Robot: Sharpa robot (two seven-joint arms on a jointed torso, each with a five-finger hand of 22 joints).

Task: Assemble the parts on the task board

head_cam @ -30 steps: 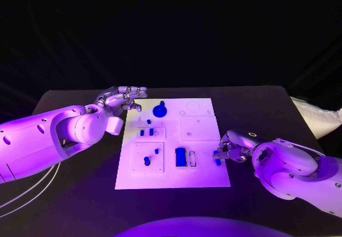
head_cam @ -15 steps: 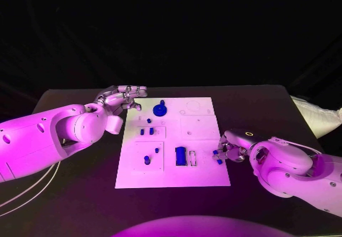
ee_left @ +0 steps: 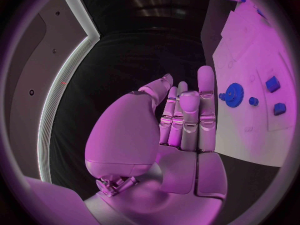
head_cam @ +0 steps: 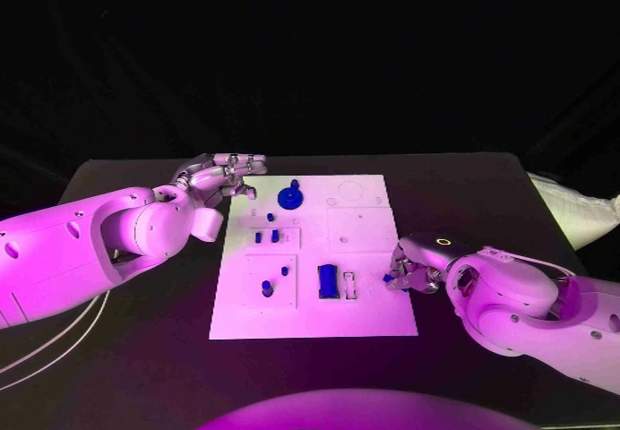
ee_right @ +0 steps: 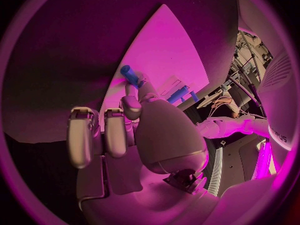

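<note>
The white task board [head_cam: 368,313] lies in the middle of the black table. On it are a blue gear [head_cam: 289,199], a blue block [head_cam: 328,281] and several small blue pieces such as the pair [head_cam: 268,238]. At the board's right edge my right hand [head_cam: 414,270] pinches a small blue peg [head_cam: 388,279]; in the right wrist view the peg [ee_right: 128,75] sticks out from the fingertips over the board [ee_right: 165,45]. My left hand [head_cam: 227,176] hovers off the board's far left corner, fingers straight and empty. The left wrist view has the gear [ee_left: 235,94] beyond the left hand [ee_left: 181,120].
Bare black table [head_cam: 478,193] surrounds the board. A pale bag or cloth [head_cam: 578,219] lies off the table's right edge. Thin cables [head_cam: 38,354] hang below my left arm.
My right hand has crept slightly left and away from me along the board's right edge, still holding the peg. The left hand has stayed put.
</note>
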